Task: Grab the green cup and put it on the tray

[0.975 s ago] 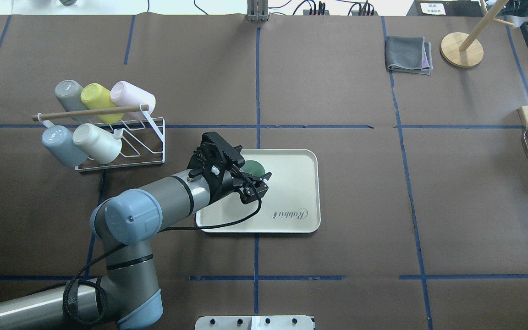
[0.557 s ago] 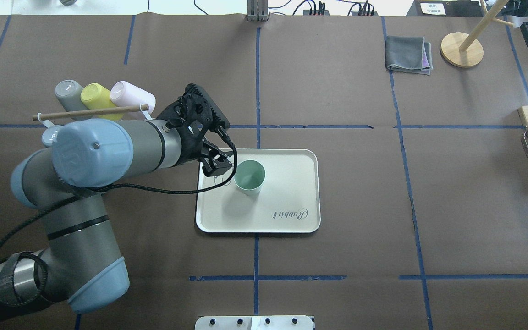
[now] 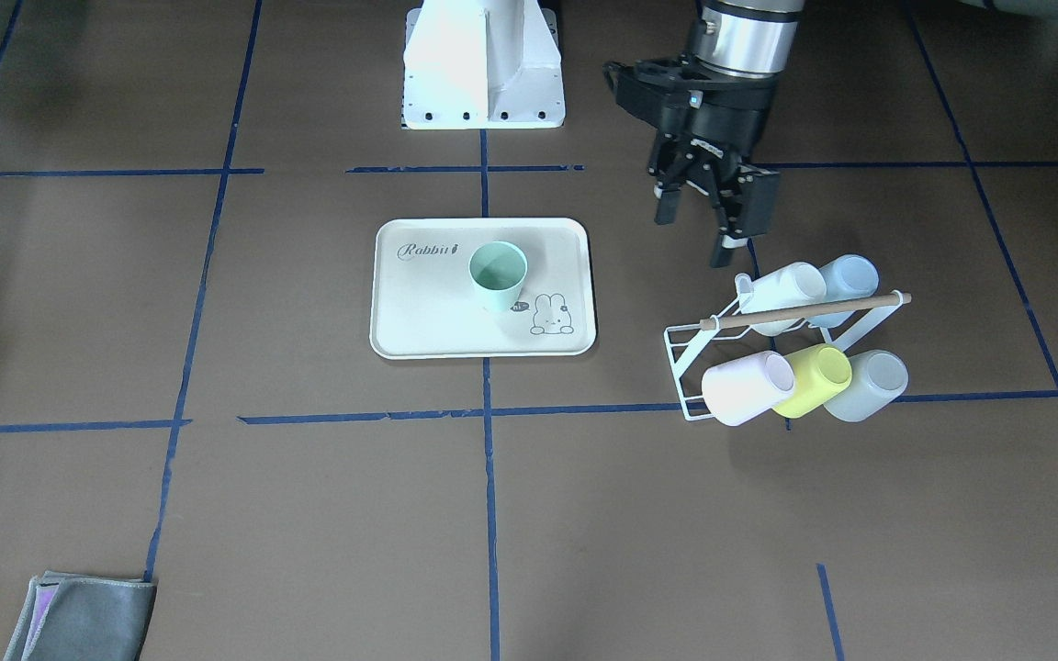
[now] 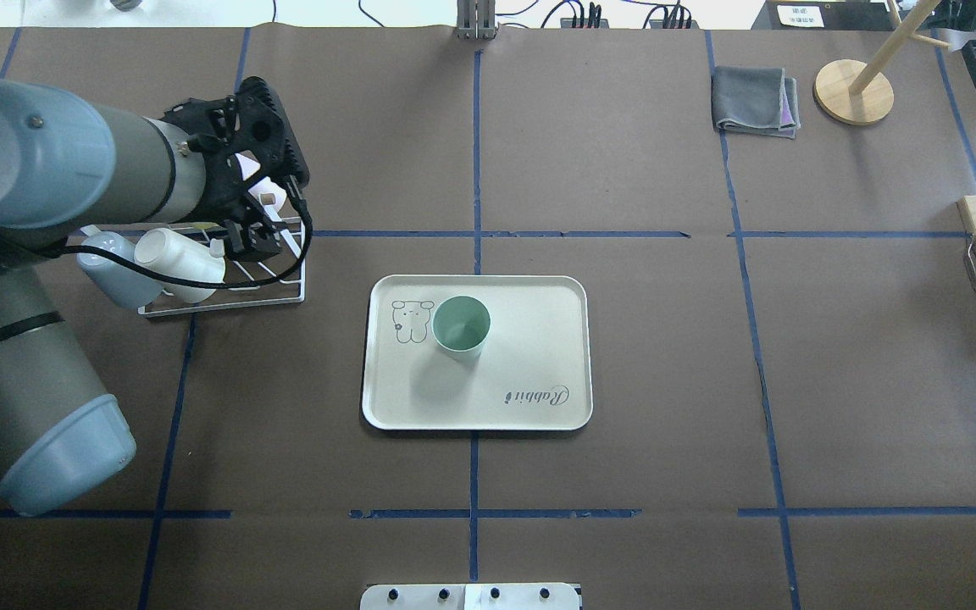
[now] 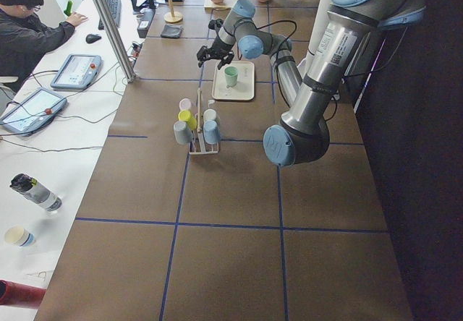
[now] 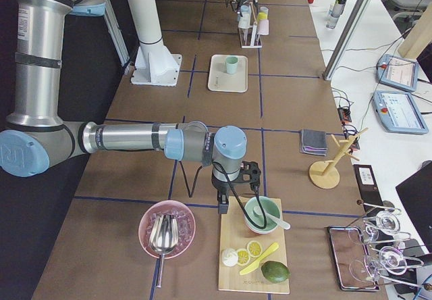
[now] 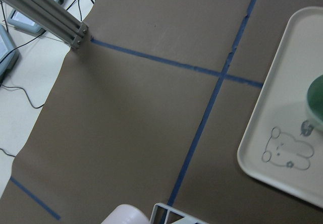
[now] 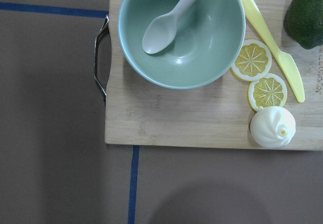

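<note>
The green cup stands upright on the tray, well apart from the left gripper, whose empty jaws are open near the cup rack (I cannot tell for the right gripper).

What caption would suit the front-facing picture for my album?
Green cup upright on the tray, left gripper open near the cup rack.

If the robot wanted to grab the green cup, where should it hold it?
Probably across the rim from above, one finger inside, one outside: the green cup stands upright, mouth up, alone on the tray.
</note>
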